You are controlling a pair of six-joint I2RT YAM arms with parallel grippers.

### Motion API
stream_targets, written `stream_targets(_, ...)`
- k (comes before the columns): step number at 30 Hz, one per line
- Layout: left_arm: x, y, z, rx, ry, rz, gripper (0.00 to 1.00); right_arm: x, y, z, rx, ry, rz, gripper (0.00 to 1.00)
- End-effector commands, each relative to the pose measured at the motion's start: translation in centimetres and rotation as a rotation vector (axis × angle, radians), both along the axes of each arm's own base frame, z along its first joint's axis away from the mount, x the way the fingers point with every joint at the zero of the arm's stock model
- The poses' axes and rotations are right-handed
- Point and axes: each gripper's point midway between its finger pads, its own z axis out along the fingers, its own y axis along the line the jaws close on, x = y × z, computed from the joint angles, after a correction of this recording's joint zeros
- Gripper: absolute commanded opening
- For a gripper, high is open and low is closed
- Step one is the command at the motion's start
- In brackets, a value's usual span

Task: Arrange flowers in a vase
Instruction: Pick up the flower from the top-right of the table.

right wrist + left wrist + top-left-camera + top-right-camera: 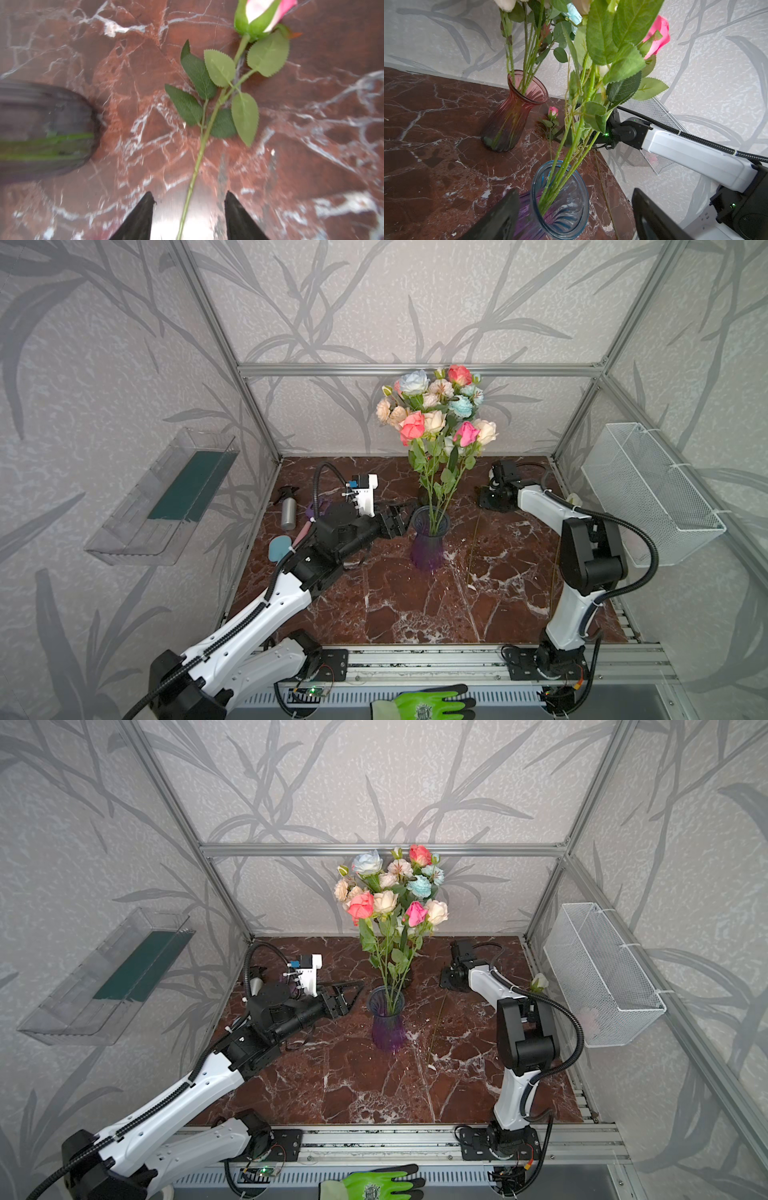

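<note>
- Walls point(374, 302): grey leaf-print wallpaper is covering all three sides.
- Aluminium frame point(311, 369): bars are running up the corners and across the back.
- Tabletop point(415, 605): red-brown marble with white veins is catching soft glare.
- Clear plastic tray point(166, 502): is hanging on the left wall.
- White mesh basket point(648, 489): is hanging on the right wall.

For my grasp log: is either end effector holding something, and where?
Nothing. Right end effector open astride the rosebud's stem; left end effector open beside the purple vase.
</note>
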Motion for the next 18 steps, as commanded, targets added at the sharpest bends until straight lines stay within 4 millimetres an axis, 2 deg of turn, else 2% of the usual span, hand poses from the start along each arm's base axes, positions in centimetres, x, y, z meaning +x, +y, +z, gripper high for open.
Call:
stream_targets(1, 0.1, 0.9, 1.1, 0.019, -0.042, 0.045, 0.85, -0.5, -0.3, -1.2, -0.02, 0.076, -0.033, 0.55)
stream_targets(4, 0.3, 0.7, 0.7, 0.022, -0.029, 0.041, 0.85, -0.7, -0.4, -2.1, -0.014, 0.095, -0.051, 0.53)
stream_targets(7, 0.4, 0.3, 0.3, 0.019, -0.01, 0.028, 0.85, -0.8, 0.1, -3.0, 0.008, 0.119, -0.04, 0.43)
stream_targets(10, 0.5, 0.2, 0.2, 0.021, -0.006, 0.027, 0.85, -0.8, 0.4, -3.9, 0.02, 0.139, -0.038, 0.38)
stream_targets(16, 0.5, 0.4, 0.2, 0.027, -0.013, 0.033, 0.85, -0.6, 0.7, -5.6, 0.024, 0.182, -0.025, 0.36)
stream_targets(18, 0.6, 0.5, 0.2, 0.032, -0.015, 0.038, 0.85, -0.6, 0.7, -5.8, 0.021, 0.185, -0.026, 0.27)
